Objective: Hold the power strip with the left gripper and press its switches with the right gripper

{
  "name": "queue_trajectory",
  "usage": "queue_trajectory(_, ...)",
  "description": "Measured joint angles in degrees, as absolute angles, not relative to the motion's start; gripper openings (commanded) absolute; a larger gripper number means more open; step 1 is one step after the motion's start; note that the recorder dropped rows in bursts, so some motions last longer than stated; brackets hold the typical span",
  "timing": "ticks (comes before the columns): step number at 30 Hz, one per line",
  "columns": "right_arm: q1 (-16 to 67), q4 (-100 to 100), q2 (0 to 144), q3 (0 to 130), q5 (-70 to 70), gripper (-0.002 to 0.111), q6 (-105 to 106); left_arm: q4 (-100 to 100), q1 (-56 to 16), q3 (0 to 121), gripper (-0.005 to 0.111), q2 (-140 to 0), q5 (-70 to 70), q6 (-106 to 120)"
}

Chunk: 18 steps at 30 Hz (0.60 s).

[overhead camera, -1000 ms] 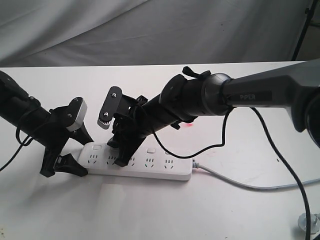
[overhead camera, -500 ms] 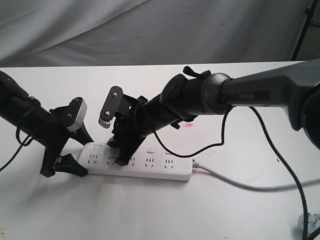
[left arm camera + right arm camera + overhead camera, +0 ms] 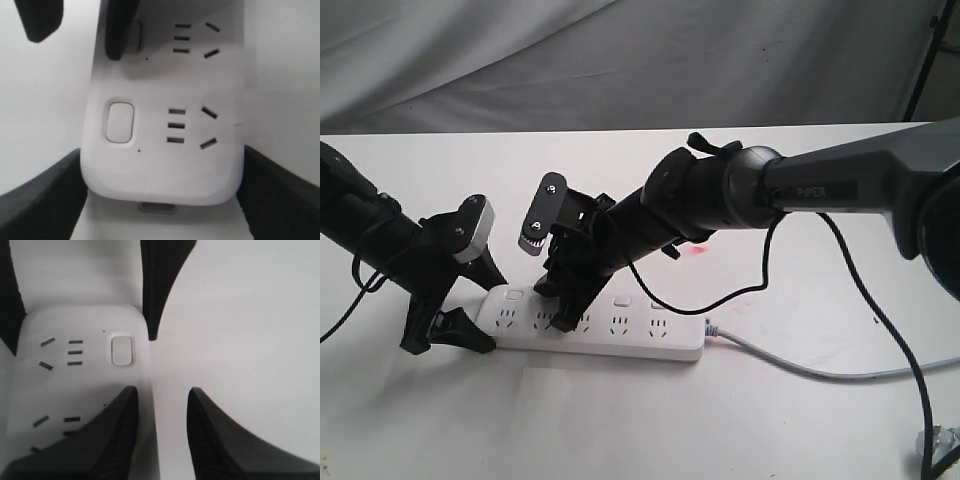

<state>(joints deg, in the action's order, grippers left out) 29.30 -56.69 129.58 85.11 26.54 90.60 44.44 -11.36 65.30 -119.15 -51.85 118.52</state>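
The white power strip (image 3: pixel 620 335) lies flat on the white table, its grey cord (image 3: pixel 800 365) running off to the right. My left gripper (image 3: pixel 488 312) is shut on its rounded left end; in the left wrist view both black fingers (image 3: pixel 40 200) press the strip's (image 3: pixel 165 170) sides. The first switch (image 3: pixel 120 122) is bare. My right gripper (image 3: pixel 555 308) points down at the strip, jaws a little apart with nothing between. One right fingertip (image 3: pixel 120 30) rests on the second switch, hiding most of it. In the right wrist view that finger (image 3: pixel 115 440) overlaps the strip (image 3: pixel 60 385); the other stands beside it over the table.
A black cable (image 3: pixel 760 290) loops from the right arm down toward the front right. A small red light spot (image 3: pixel 698 250) shows on the table. A grey cloth (image 3: pixel 620 60) hangs behind, and a small clear object (image 3: pixel 940 440) sits at the front right corner.
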Motion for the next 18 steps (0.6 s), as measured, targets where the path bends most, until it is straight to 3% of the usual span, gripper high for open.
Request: queue_trajectory(18, 29.0, -56.2, 119.7, 82.2, 29.2, 0.032, 91.1, 44.4, -11.4, 65.3, 0.069, -119.1, -51.8, 118.5)
